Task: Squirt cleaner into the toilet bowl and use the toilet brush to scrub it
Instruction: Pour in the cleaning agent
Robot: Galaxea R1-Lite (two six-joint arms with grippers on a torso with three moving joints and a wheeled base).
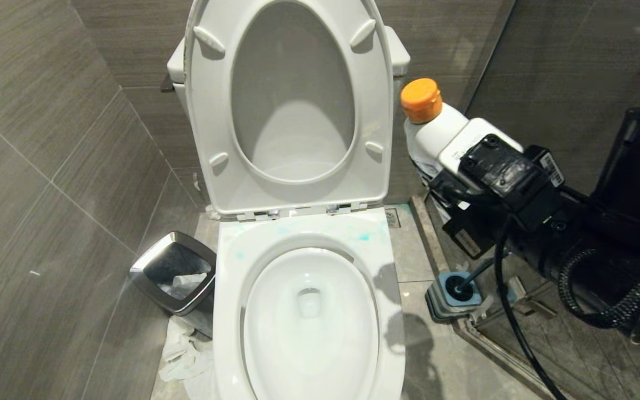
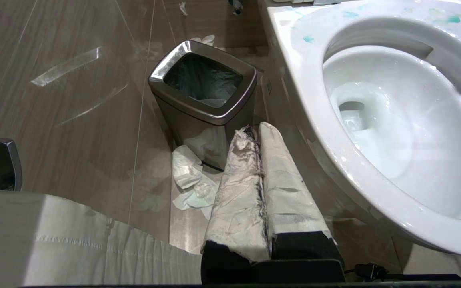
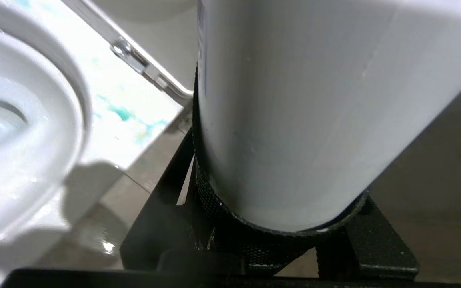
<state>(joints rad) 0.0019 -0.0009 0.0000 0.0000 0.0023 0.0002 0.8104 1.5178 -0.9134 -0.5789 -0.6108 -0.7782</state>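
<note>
White and round, the bottle (image 3: 294, 112) fills the right wrist view. The right gripper (image 1: 453, 166) is wrapped around its body, pinching it from both sides. In the head view the bottle sits up in the air, to the right of the toilet (image 1: 309, 311), with its orange cap (image 1: 421, 100) pointing up and a bit to the left. The cap is on.

I think the bottle is smooth and a bit slippery. It is likely bendy plastic, so a hard squeeze could dent it. The fat middle looks like the best place to hold, and that is where it is held now.

The right arm reaches in from the right and bends toward the toilet. The bottle is beside the bowl, not over it.

Blue cleaner (image 1: 362, 236) shows as small blots on the white rim behind the bowl. I cannot see any down in the bowl.

The brush (image 1: 464, 280) stands in its holder (image 1: 453, 300) on the floor, right of the toilet, under the arm. Its thin handle looks stiff and light. The top of the handle looks best to grab.

The left gripper (image 2: 260, 140) hangs low by the toilet's left side, near the bin (image 2: 204, 90). Its two wrapped fingers (image 2: 238, 188) are pressed together and hold nothing.
</note>
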